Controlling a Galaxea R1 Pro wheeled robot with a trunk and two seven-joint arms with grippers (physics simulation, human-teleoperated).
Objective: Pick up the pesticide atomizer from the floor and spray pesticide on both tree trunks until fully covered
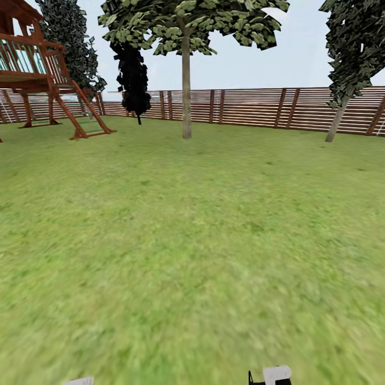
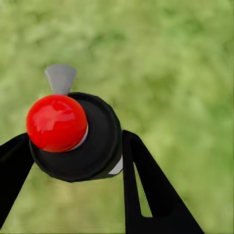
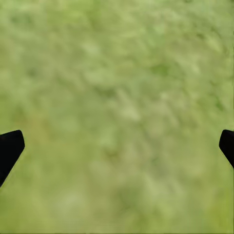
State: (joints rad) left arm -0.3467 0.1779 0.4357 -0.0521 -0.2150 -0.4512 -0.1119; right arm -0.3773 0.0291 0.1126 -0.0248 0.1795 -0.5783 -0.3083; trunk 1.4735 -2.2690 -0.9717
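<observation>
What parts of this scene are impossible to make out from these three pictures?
- Atomizer, left wrist view: seen end-on, its cap hides the body.
- Left gripper: the frame edge cuts its fingers off.
- Right gripper, right wrist view: two tips at the edges, the rest cut off.
- Arms, head view: slivers at the bottom edge.
- Right tree and playhouse, head view: cropped by the frame.
- Lawn: blurred.

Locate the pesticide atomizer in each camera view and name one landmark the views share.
Head view: I cannot find it.
Left wrist view: pesticide atomizer seen cap-on, red dot facing the camera, clamped between the left gripper fingers.
Right wrist view: not there.
Shared landmark: the green lawn.
</observation>
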